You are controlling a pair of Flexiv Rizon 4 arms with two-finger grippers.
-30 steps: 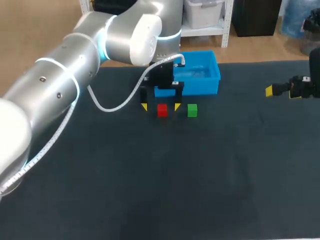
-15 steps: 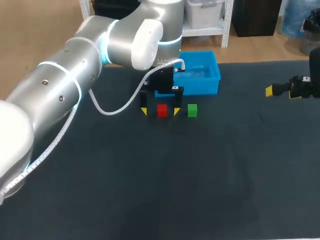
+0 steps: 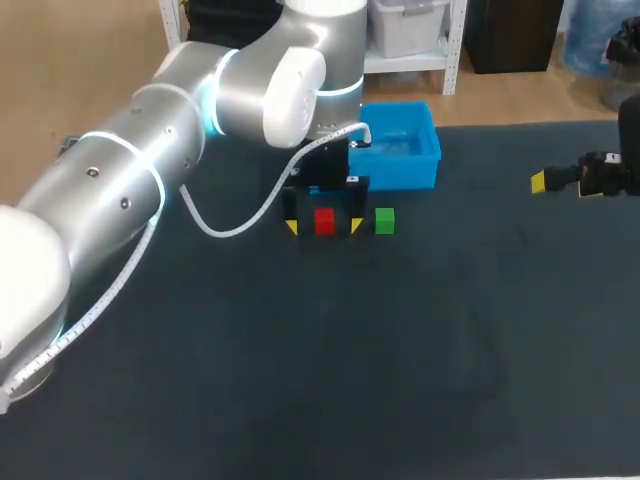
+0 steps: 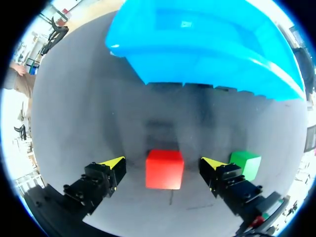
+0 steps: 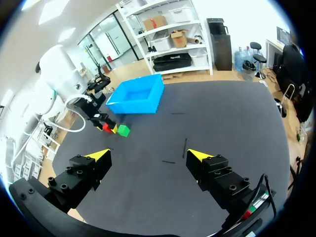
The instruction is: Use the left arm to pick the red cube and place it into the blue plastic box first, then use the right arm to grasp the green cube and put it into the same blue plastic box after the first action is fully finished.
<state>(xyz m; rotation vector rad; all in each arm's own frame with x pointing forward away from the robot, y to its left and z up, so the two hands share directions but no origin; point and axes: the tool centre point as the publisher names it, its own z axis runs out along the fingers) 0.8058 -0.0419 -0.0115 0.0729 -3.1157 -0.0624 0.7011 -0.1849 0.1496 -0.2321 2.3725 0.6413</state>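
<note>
Left gripper [image 3: 323, 226] [image 4: 163, 164] is where we begin: it hangs low over the dark table [image 3: 350, 360], at the end of the big silver left arm [image 3: 150, 180] that comes in from the left corner. Its fingers stand wide apart, one yellow tip on each side of the red cube [image 3: 324, 221] [image 4: 164, 169]. From the left wrist view we see a gap of bare table on both sides of the cube, so nothing is clamped. The red cube sits flat on the table, squarely between those tips.

Moving right, we find the green cube [image 3: 385, 221] [image 4: 245, 164] just beside the gripper's outer finger. It is also on the table, in line with the red one and a little apart from it. Just behind both cubes stands the blue plastic box [image 3: 405, 172] [image 4: 197, 44], near them but not touching. What its inside holds we cannot make out.

Over at the far right, well apart from all this, the right gripper [image 5: 149, 155] hovers above open table. Its fingers are spread with nothing between them. In its wrist view the box and cubes show far ahead.
</note>
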